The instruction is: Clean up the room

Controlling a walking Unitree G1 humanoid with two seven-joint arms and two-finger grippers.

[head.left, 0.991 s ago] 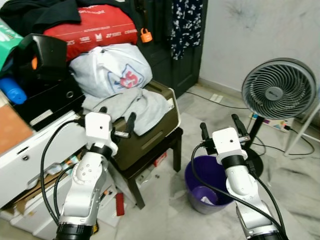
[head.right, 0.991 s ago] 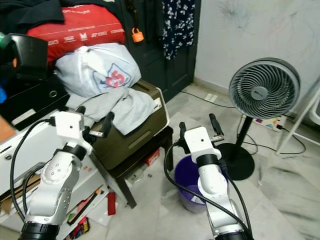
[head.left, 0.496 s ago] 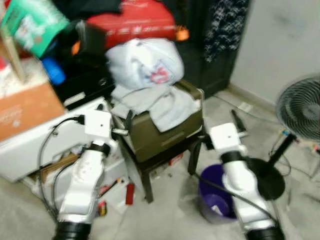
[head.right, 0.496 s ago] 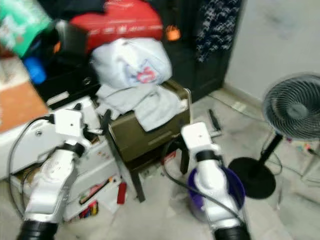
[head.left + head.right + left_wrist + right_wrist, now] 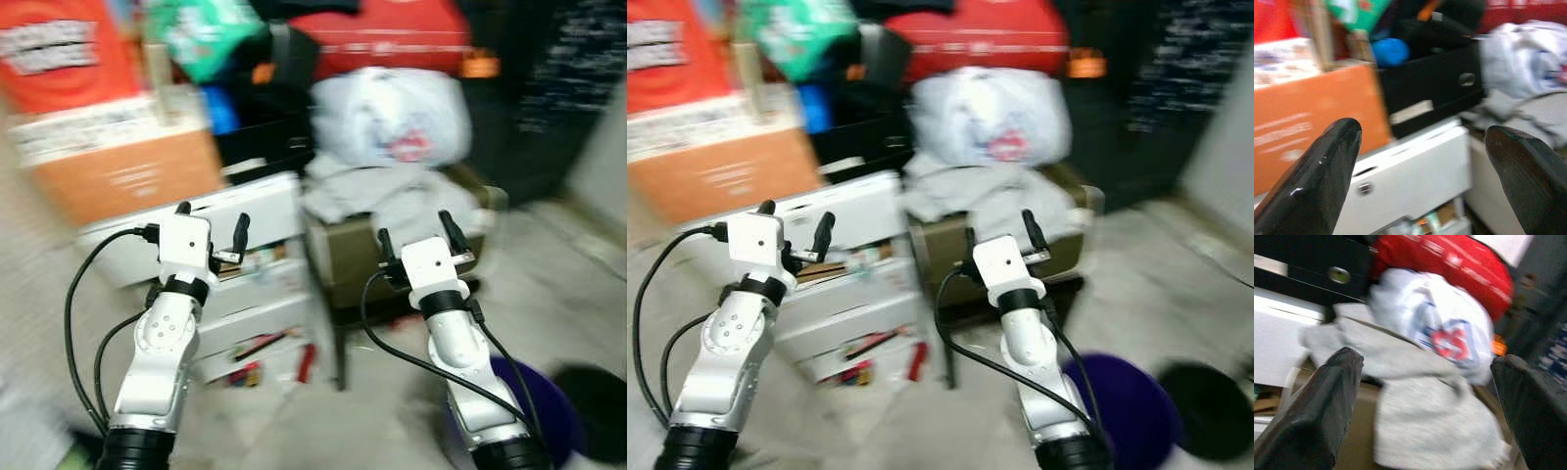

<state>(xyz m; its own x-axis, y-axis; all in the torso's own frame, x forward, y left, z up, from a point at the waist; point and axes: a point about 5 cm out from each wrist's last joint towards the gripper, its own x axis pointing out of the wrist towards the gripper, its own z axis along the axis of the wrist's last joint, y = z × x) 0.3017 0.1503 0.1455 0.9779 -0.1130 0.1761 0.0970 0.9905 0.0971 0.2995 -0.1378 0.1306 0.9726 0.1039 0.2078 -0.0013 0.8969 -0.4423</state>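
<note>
Both eye views were smeared, so finer details could not be read. The left claw (image 5: 210, 219) was held raised and spread wide, with nothing between its fingers, in front of a white drawer unit (image 5: 257, 257) whose lower gaps showed loose clutter. The right claw (image 5: 419, 227) was likewise held up, released and empty, before a grey garment (image 5: 384, 199) draped over an olive-brown case (image 5: 392, 262) on a dark stool. On the garment a white plastic bag (image 5: 1437, 325) with a red and blue mark was piled, and behind it a red bag (image 5: 980, 37) was stacked. To the left an orange box (image 5: 1312, 117) was seen, with a black box (image 5: 1435, 88) beside it and a blue object (image 5: 1391, 50) on top of the black box. A purple bin (image 5: 1122, 406) stood on the floor by the robot's right arm. No single thing had been singled out by the task; the nearest loose items were judged to be the grey garment and the bag on the case, both just ahead of the right claw, with nothing yet gripped. The main risk was judged to be the stacking: if the garment were pulled, the bag resting on it could be dragged off and spilled onto the floor. A reach made while the view was blurred could also be misjudged, so that the case or a drawer front was struck.
</note>
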